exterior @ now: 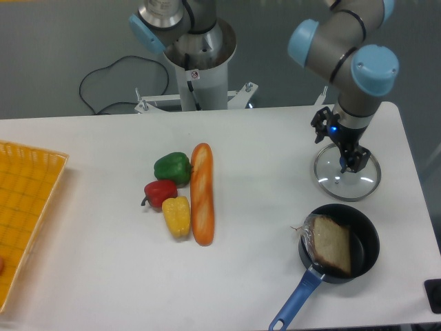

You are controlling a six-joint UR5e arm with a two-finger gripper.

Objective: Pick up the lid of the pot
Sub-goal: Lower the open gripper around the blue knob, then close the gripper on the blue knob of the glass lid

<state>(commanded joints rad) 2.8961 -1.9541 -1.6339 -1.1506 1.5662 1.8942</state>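
Two fingers [357, 158] of my gripper [337, 143]: standing wide apart, with nothing showing between them that I am gripping; they are hanging over the lid's far part, beyond the black pan.
Lid [343, 186]: lying flat just beyond the pan, its pale disc showing a thin round rim.
Blue bit [342, 163]: peeking out beside one fingertip, on the pan's far side; I am guessing it is belonging to the knob, but my finger is hiding too much to tell.
Handling: I am expecting a stiff, smooth, fairly light piece, probably glass, so slippery and breakable; a grip on the rim is risking a tilt or a chip.
Hold: I am favouring the knob at the middle, meaning a small shift toward the pan, then down, closing gently and lifting level.
Black pan [362, 263]: resting with its blue handle [298, 300] pointing away from the lid, a brown slice [332, 247] lying inside.
Orange stick [202, 196]: lying well apart from the pan, toward the picture's left.
Yellow crate [31, 186]: sitting farthest from the pan, on that same side.
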